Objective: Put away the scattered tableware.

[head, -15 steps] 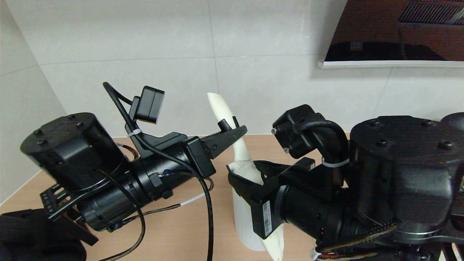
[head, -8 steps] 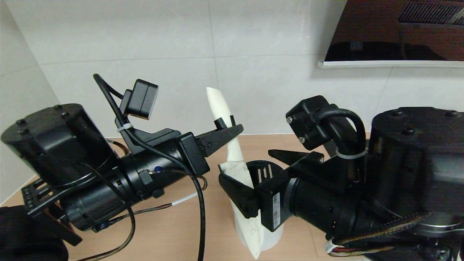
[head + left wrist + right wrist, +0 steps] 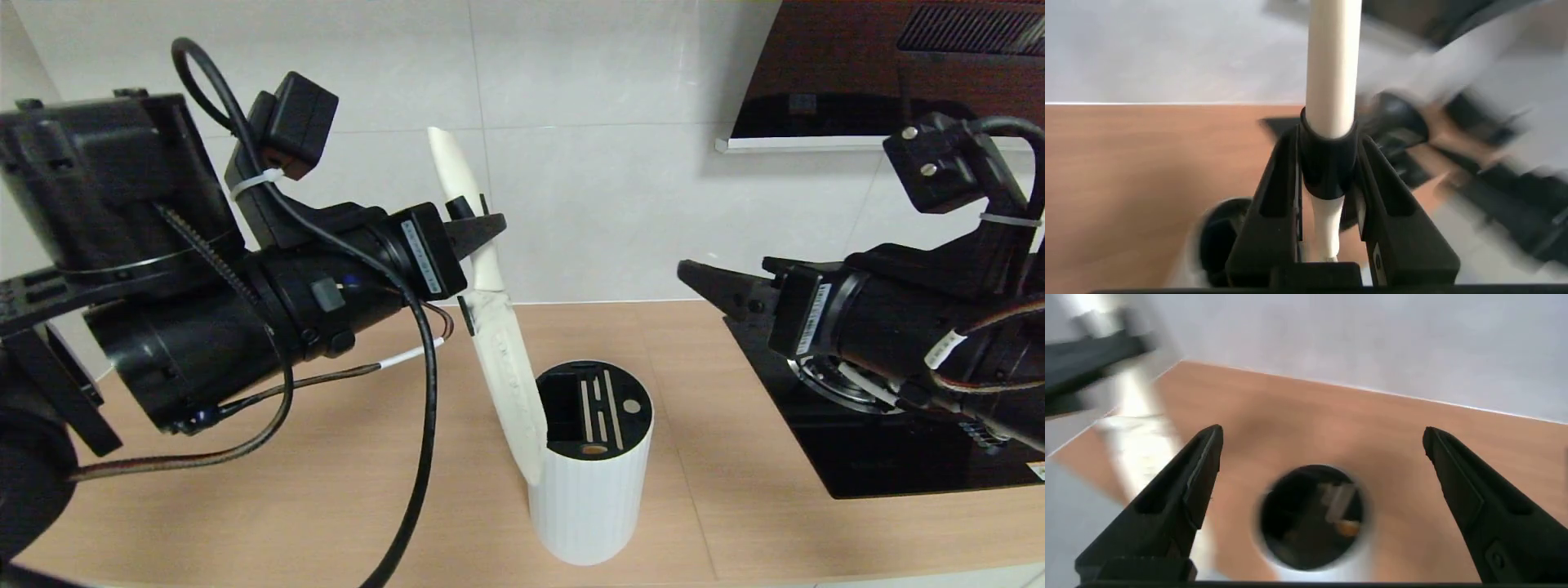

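A white knife (image 3: 504,367) hangs blade down, its handle held in my shut left gripper (image 3: 476,235). The blade tip lies against the near left side of the white cylindrical knife holder (image 3: 592,490), outside the slots in its black top. The left wrist view looks along the white knife handle (image 3: 1333,65) clamped in the left gripper (image 3: 1328,163), with the holder (image 3: 1221,245) blurred below. My right gripper (image 3: 727,278) is to the right of the holder, open and holding nothing. In the right wrist view its fingers spread wide around the gripper centre (image 3: 1319,453), above the holder (image 3: 1310,514).
A black cooktop (image 3: 865,457) is set into the wooden counter (image 3: 326,490) on the right, under my right arm. A dark range hood (image 3: 898,73) hangs on the tiled wall at the upper right. Bare counter lies left of and in front of the holder.
My right gripper has let go of the knife blade and drawn back to the right. The left arm has risen with the knife, whose blade now hangs beside the uncovered holder.
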Controlling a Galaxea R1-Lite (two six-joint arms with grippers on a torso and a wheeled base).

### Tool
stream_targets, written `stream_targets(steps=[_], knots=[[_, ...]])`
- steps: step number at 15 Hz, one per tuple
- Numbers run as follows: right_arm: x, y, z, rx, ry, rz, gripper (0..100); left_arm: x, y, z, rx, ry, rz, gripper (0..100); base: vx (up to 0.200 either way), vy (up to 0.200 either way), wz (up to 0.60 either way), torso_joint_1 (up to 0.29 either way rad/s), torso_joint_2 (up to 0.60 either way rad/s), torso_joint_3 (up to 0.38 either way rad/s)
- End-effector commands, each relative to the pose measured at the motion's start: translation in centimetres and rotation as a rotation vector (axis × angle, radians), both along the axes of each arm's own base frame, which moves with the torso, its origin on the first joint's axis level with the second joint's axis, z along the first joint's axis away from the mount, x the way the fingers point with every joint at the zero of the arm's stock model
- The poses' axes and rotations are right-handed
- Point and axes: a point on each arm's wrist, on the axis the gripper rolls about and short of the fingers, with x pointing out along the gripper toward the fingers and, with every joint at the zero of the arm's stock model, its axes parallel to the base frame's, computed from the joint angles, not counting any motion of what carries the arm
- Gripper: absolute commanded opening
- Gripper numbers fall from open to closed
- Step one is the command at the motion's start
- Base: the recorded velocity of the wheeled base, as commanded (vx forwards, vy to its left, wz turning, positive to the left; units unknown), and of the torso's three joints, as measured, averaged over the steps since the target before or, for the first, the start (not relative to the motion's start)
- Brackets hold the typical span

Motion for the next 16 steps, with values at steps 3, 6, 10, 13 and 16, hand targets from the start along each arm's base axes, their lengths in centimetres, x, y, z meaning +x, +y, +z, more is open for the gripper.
stream_targets(steps=[3, 6, 10, 13, 16], knots=[[0.4, -2.2, -0.7, 0.009, 0.023, -0.071, 100, 2.1, -2.0, 0.8, 0.206, -0.107, 0.173, 0, 0.000, 0.000, 0.00, 0.000, 0.00, 0.000], [0.7, -1.9, -1.9, -0.009, 0.061, -0.063, 100, 2.6, -4.2, -0.5, 0.217, -0.097, 0.326, 0, 0.000, 0.000, 0.00, 0.000, 0.00, 0.000], [0.9, -1.7, -2.3, -0.019, 0.072, -0.060, 100, 2.3, -6.8, -0.5, 0.108, -0.160, 0.474, 0, 0.000, 0.000, 0.00, 0.000, 0.00, 0.000], [1.0, -1.7, -2.5, -0.023, 0.077, -0.062, 100, 1.9, -7.1, -0.4, 0.127, -0.170, 0.458, 0, 0.000, 0.000, 0.00, 0.000, 0.00, 0.000], [0.9, -1.6, -2.5, -0.024, 0.078, -0.060, 100, 2.5, -7.9, -0.5, 0.136, -0.179, 0.464, 0, 0.000, 0.000, 0.00, 0.000, 0.00, 0.000]])
